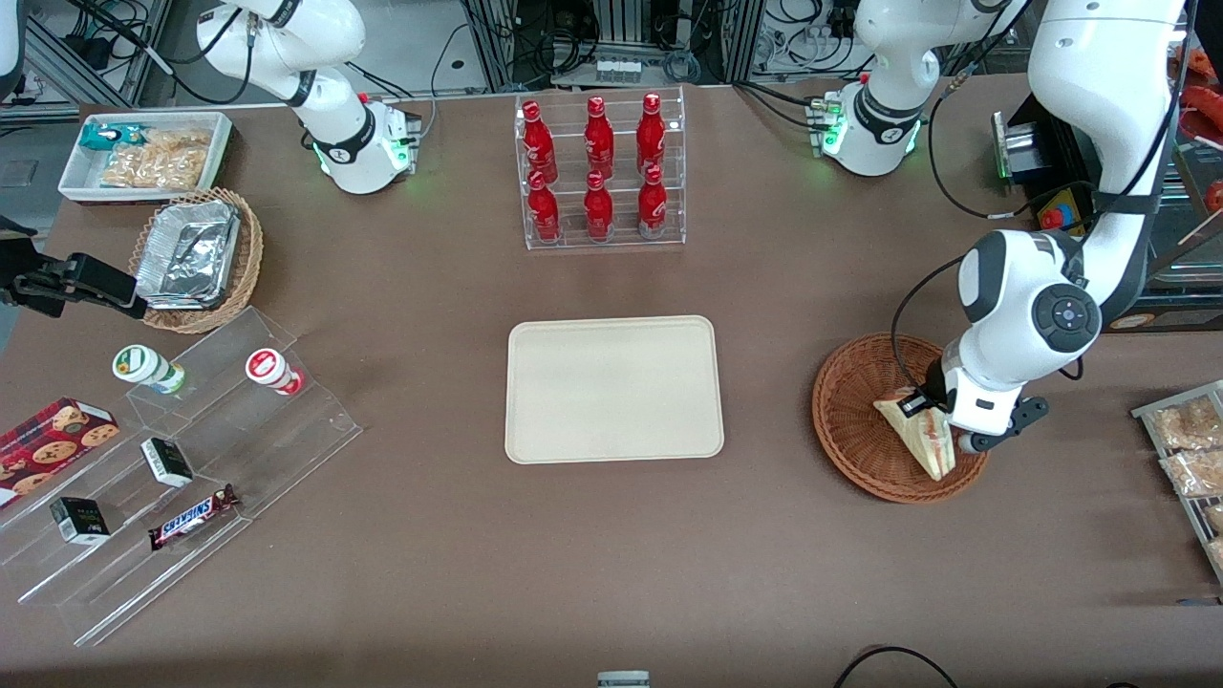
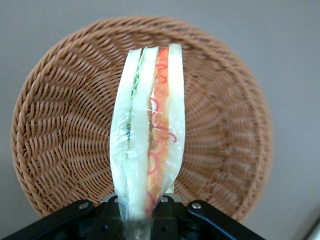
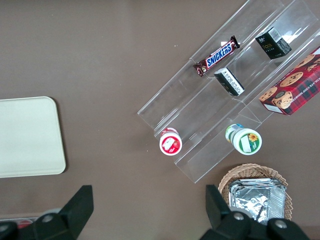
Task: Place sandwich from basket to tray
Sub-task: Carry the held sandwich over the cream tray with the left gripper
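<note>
The sandwich (image 1: 925, 437) is a wrapped wedge of pale bread with green, red and orange layers (image 2: 148, 131). My left gripper (image 1: 919, 405) is shut on one end of it, the wrap pinched between the black fingers (image 2: 176, 212). It hangs over the round reddish-brown wicker basket (image 1: 846, 420), toward the part of the rim nearest the front camera. Nothing else lies in the basket (image 2: 60, 125). The cream-beige tray (image 1: 611, 387) lies flat in the middle of the table, toward the parked arm's end from the basket, with nothing on it (image 3: 27, 137).
A clear rack of red bottles (image 1: 600, 172) stands farther from the front camera than the tray. Bagged snacks (image 1: 1185, 444) lie at the working arm's end. Acrylic steps with small snacks (image 1: 182, 459), a tan basket of foil pans (image 1: 196, 258) and a white snack bin (image 1: 143, 153) are at the parked arm's end.
</note>
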You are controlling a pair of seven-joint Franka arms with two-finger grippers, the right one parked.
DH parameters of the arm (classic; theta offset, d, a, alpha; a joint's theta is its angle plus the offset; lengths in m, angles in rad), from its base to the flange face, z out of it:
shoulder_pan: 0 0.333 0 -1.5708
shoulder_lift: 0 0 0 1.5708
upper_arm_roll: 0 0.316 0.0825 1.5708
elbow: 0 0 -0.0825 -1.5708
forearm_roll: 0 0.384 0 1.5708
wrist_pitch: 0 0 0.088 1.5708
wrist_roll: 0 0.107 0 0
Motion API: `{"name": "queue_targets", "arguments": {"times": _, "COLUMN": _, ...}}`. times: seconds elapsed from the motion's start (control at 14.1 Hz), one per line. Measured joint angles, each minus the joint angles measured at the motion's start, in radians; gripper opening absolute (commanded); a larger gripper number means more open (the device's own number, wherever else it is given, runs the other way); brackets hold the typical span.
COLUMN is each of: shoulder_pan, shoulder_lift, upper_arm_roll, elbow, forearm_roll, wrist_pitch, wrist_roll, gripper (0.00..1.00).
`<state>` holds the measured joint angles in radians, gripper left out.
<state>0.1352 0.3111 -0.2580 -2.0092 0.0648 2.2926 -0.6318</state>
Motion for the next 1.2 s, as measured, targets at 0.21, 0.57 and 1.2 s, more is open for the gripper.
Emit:
{"name": "queue_targets", "arguments": {"times": 0.21, "shoulder_pan": -0.069, "shoulder_lift": -0.014, "upper_arm_roll": -0.039, "elbow": 0.086, "forearm_roll": 0.0, "wrist_pitch": -0.13, "wrist_roll": -0.003, "gripper": 0.04}}
{"name": "queue_targets", "arguments": {"times": 0.57, "shoulder_pan": -0.301, "shoulder_lift": -0.005, "upper_arm_roll": -0.053, "elbow": 0.135, "forearm_roll": -0.006, "wrist_pitch": -0.173, "wrist_roll": -0.089, "gripper": 0.04}}
{"name": "queue_targets", "arguments": {"times": 1.2, "shoulder_pan": -0.658, "shoulder_lift": 0.354, "upper_arm_roll": -0.051, "elbow": 0.484, "forearm_roll": -0.026, "wrist_pitch": -0.165, "wrist_roll": -0.28, "gripper": 0.04}}
